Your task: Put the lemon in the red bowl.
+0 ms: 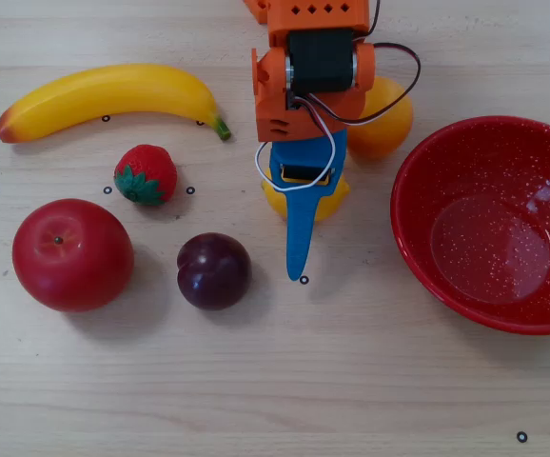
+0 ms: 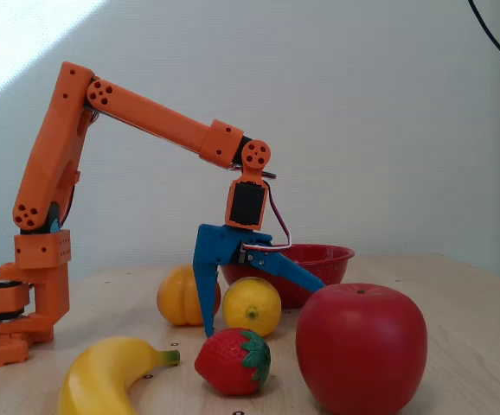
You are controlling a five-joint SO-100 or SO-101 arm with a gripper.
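One relation governs your next move: the lemon (image 2: pixel 252 305) sits on the desk (image 1: pixel 284 381) directly beneath the jaws (image 2: pixel 263 304), between the two spread blue fingers. From left to right in the fixed view, one finger stands upright just beside the lemon's left flank, and the other slants over its top. The jaws are released, not gripping. The red bowl (image 1: pixel 418 238) lies to the right in the overhead view.

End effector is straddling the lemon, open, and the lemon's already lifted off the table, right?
Not lifted. In the fixed view the lemon sits on the table. The rest holds: the end effector is open and straddles it.
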